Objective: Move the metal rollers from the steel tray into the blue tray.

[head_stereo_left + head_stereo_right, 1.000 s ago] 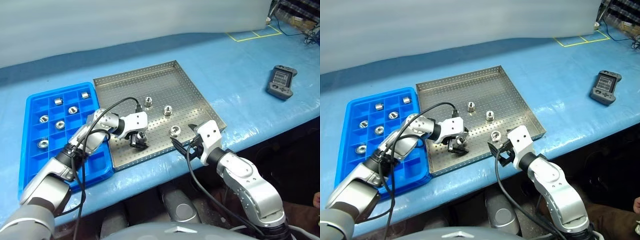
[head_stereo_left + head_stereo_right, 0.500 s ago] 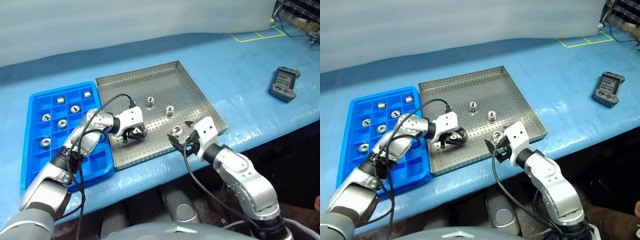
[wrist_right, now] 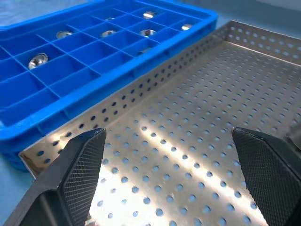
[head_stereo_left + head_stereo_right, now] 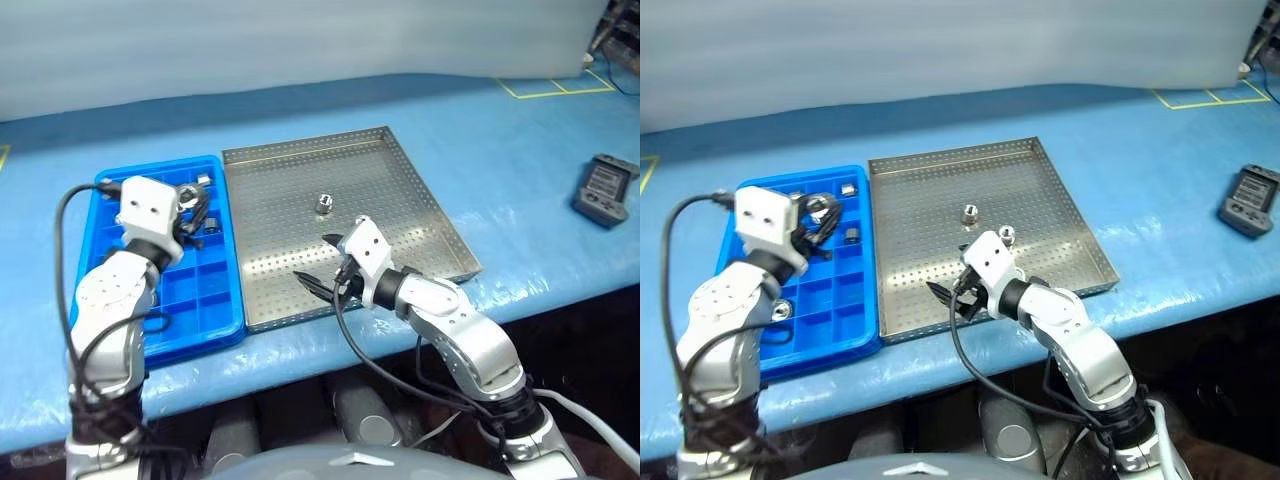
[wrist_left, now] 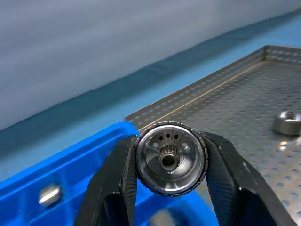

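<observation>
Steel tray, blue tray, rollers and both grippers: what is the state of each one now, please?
left gripper: shut on one metal roller, above the blue tray.
right gripper: open, empty, over the steel tray.
steel tray: holds two loose rollers.
blue tray: several compartments filled with rollers, others empty.
handheld device: lying on the table.

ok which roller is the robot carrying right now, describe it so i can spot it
Start at the blue tray, left of the steel tray. Above the blue tray's far end hangs the left gripper, and the roller is clamped between its two black fingers. Unlike the rollers lying in compartments or on the perforated steel floor, it is held in the air, its hollow centre facing the wrist camera.
</observation>
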